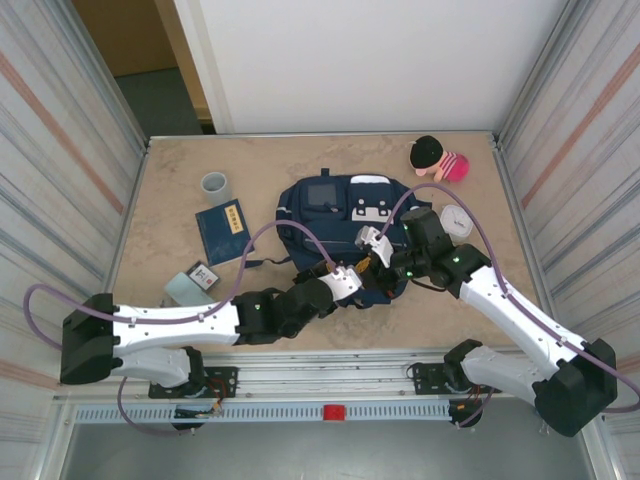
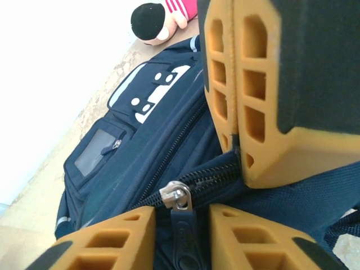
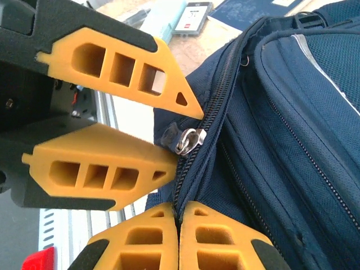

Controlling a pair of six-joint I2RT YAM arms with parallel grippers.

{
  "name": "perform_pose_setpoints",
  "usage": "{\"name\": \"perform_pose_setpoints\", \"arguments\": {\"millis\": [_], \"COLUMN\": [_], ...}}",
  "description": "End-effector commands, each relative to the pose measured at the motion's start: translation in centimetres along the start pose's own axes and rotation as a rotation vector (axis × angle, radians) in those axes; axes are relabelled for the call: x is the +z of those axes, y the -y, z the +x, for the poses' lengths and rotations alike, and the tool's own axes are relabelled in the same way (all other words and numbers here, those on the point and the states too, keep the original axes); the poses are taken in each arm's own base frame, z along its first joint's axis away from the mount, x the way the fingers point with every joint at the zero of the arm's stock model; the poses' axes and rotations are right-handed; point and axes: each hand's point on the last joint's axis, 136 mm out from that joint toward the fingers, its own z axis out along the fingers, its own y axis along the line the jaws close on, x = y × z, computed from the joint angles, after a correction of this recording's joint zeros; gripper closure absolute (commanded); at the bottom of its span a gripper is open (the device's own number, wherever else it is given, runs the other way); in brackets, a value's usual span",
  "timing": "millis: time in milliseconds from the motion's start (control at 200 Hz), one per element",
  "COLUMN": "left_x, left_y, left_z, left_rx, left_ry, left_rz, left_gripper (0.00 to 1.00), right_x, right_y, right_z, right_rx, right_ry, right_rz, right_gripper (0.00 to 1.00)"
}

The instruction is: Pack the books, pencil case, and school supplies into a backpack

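At the near edge of the worktop (image 1: 160, 230) the left arm (image 1: 170, 325) lies low and stretches to the right from its base, its wrist reaching the near side of the backpack (image 1: 330, 215). The right arm (image 1: 520, 320) rises from its base at the opposite corner and slants in leftward. It bends at the elbow over the backpack's right side and turns its wrist down toward the same spot, so the two wrists meet nose to nose. The left hand (image 2: 181, 233) is released: its fingers stand apart on either side of the metal zipper pull (image 2: 179, 198), with a gap showing on each side. Just beyond it, the right hand (image 3: 180, 236) is clenched, its fingers pressed together on the backpack's fabric along the zipper line. The backpack lies flat in the middle of the worktop, front pocket up. The pencil case (image 1: 182, 288) lies beside the left arm, well left of the backpack. The book (image 1: 222, 228) lies flat farther back, between the pencil case and a grey cup (image 1: 216, 186). A plush doll (image 1: 437, 160) sits at the far right.
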Motion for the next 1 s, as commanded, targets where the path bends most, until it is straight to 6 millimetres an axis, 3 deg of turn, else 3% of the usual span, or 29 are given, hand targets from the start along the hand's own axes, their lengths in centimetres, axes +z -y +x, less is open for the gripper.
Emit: {"name": "perform_pose_setpoints", "arguments": {"millis": [0,160,511,641,742,777,822,857,932,997], "left_x": [-0.9,-1.4,-2.6,-2.4,-2.5,-2.7,-2.7,-2.8,-2.9,-2.9], "left_y": [-2.6,-1.4,1.3,1.4,1.2,1.4,1.8,2.2,3.1,3.6], "left_z": [-1.9,-1.2,3.0,5.5,5.5,5.1,4.3,3.8,2.7,1.6], "left_rx": [-0.081,-0.093,-0.422,-0.510,-0.563,-0.571,-0.576,-0.582,-0.593,-0.603], "left_ry": [0.065,0.047,-0.075,-0.131,-0.104,-0.085,-0.062,-0.055,-0.053,-0.041], "left_rz": [-0.079,0.026,0.474,0.503,0.539,0.562,0.600,0.635,0.710,0.764], "left_gripper": [0.84,0.96,1.00,1.00,1.00,1.00,1.00,1.00,1.00,1.00], "right_x": [-0.6,-0.6,-1.3,-2.4,-3.3,-3.6,-3.8,-3.8,-3.2,-2.1], "right_y": [-2.7,-2.1,0.2,0.7,2.3,2.8,3.0,2.6,1.0,-0.6], "right_z": [-0.9,-0.4,0.9,1.7,2.8,3.1,3.0,2.8,1.7,1.5], "right_rx": [-0.041,-0.056,-0.078,-0.126,-0.135,-0.129,-0.118,-0.111,-0.123,-0.174], "right_ry": [0.022,0.011,-0.011,-0.024,-0.064,-0.080,-0.088,-0.083,-0.050,-0.046], "right_rz": [-0.105,-0.069,0.032,0.082,0.181,0.221,0.236,0.225,0.164,0.115], "right_gripper": [1.00,1.00,1.00,1.00,1.00,0.87,0.61,0.47,0.35,0.30]}}
